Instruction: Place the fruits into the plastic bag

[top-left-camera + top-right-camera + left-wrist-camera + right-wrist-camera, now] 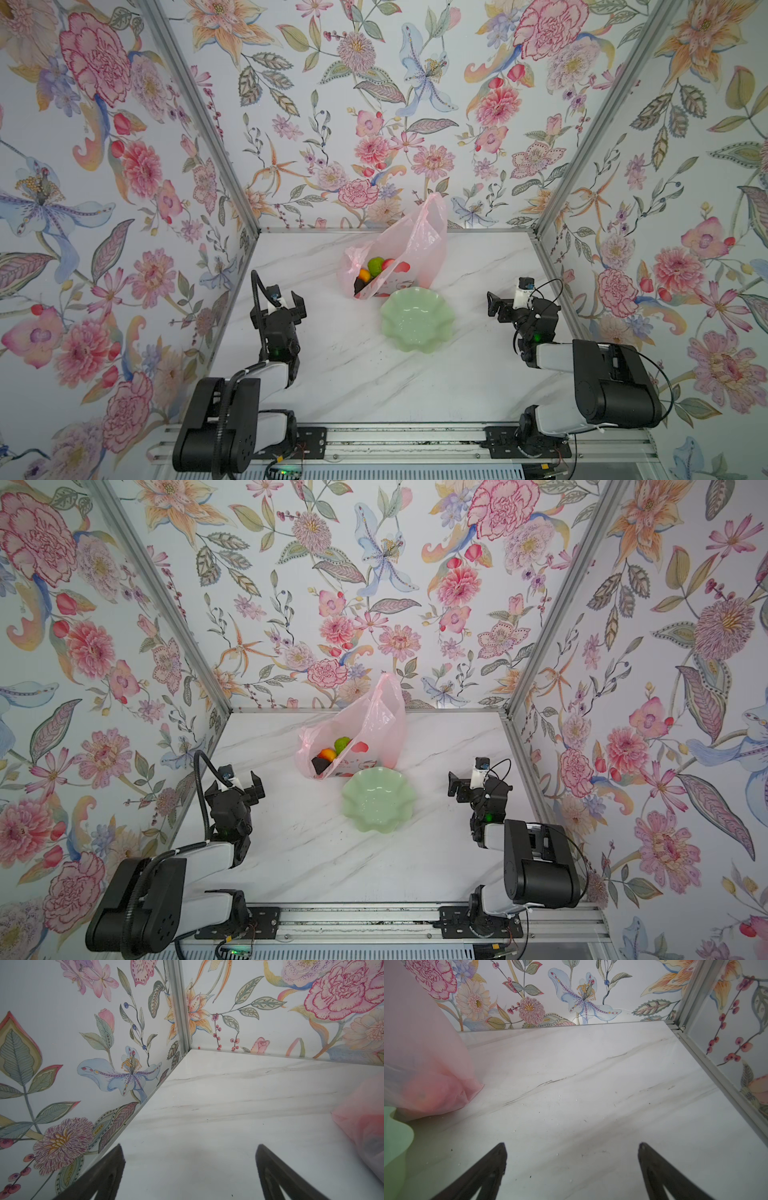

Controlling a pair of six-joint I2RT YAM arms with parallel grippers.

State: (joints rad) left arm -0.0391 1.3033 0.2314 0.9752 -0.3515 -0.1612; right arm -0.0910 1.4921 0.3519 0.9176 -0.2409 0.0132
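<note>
The pale pink plastic bag [409,245] [374,721] stands at the back middle of the marble table, its mouth facing the front left. Inside show the fruits: a green one [375,264] [342,743], an orange one [364,274] [327,753], a red one [388,263] and a dark one [359,285] [319,765]. My left gripper [288,300] [246,782] [190,1147] hangs open and empty to the bag's front left. My right gripper [495,305] [457,785] [572,1144] is open and empty on the right. The bag [363,1120] [421,1059] edges both wrist views.
A pale green scalloped dish [440,332] [399,808] [394,1136] sits in front of the bag, with nothing in it. Flowered walls with metal corner posts [232,178] close in the table on three sides. A rail [399,436] runs along the front edge.
</note>
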